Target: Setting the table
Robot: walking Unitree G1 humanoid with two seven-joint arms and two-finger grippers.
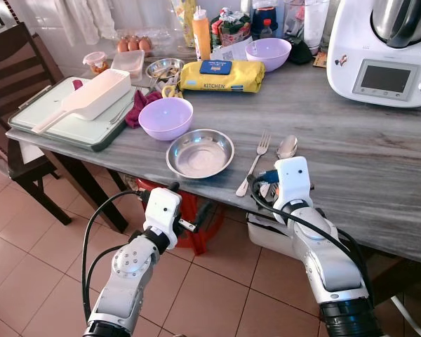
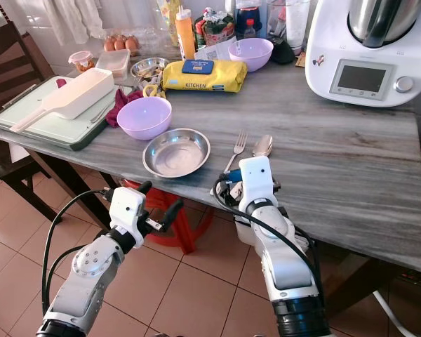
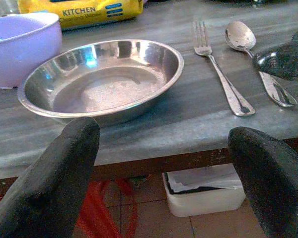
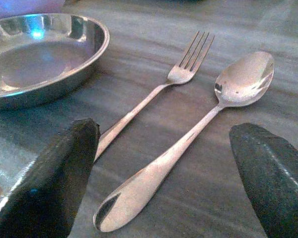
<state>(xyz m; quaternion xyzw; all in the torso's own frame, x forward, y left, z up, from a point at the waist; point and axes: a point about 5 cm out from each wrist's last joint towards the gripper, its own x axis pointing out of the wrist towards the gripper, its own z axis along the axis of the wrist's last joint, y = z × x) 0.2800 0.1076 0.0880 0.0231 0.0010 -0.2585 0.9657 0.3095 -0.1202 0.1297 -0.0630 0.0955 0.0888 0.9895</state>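
From my head, the steel plate lies near the desk edge, the fork just right of it and the spoon beside the fork; a purple bowl sits behind the plate. My left end effector, through its wrist camera, hangs just off the desk edge facing the plate, fingers spread wide, empty. My right end effector, through its own, straddles the spoon handle, wide open, gripping nothing.

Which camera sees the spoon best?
The right wrist view: the spoon lies whole and close between the open right gripper fingers, beside the fork. The left wrist view shows it partly hidden by a dark shape. In both eye views it is small, handle hidden.
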